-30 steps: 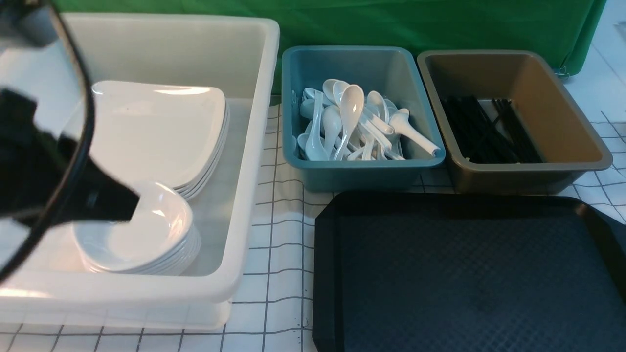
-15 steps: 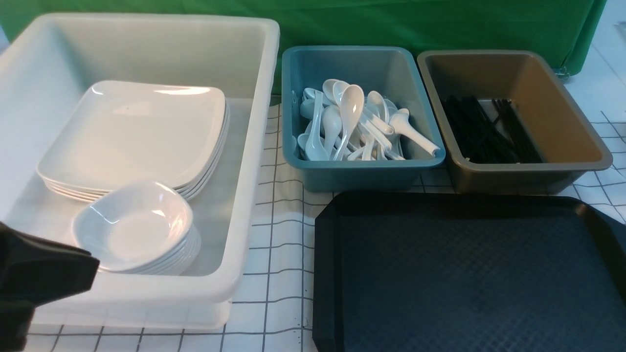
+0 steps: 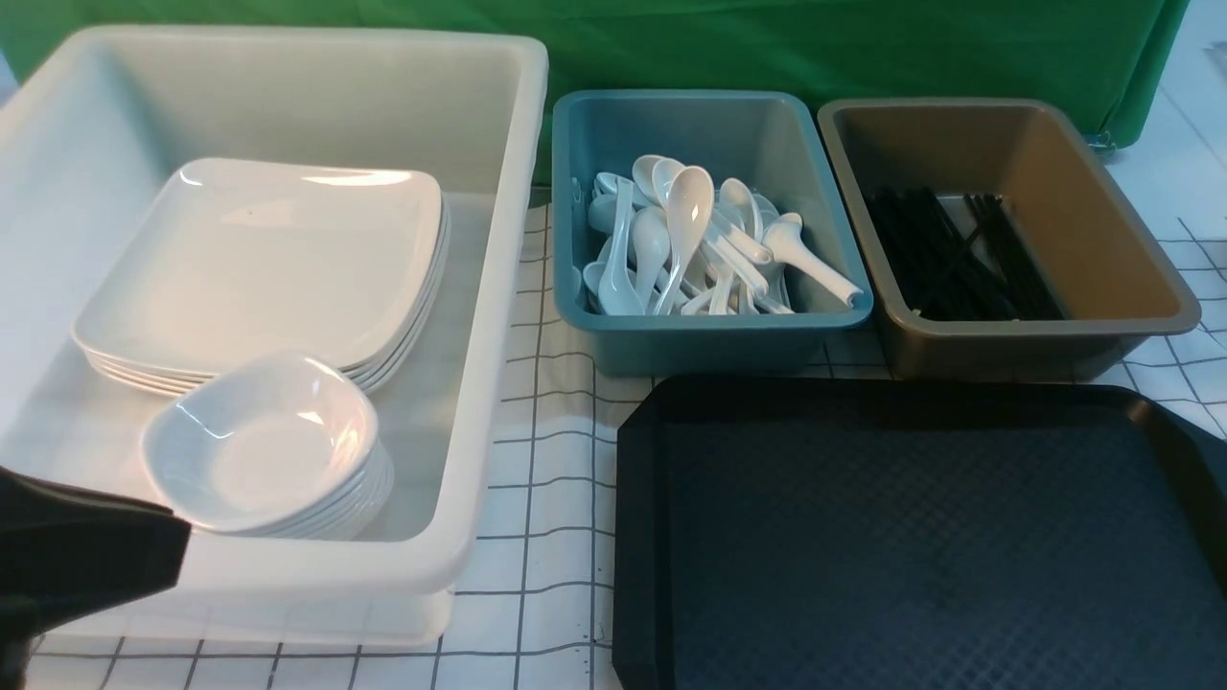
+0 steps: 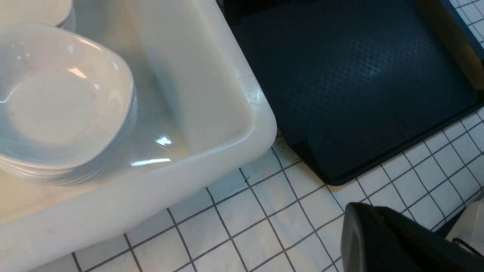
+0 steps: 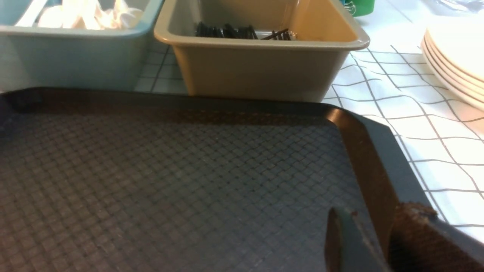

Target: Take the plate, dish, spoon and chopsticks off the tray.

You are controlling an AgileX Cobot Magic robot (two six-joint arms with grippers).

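No text, label, brand, number or sign can be read in any view. Only a plain grid of dark lines is printed on the cloth point(image 3: 546, 575) covering the counter, and only an embossed diamond pattern is carried by the tray point(image 3: 920, 537).

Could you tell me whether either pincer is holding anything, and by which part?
Left pincer: nothing seen held. Right pincer is part open, seen against the tray's rim near a corner; how far it is from the rim, and whether it clamps, cannot be told.
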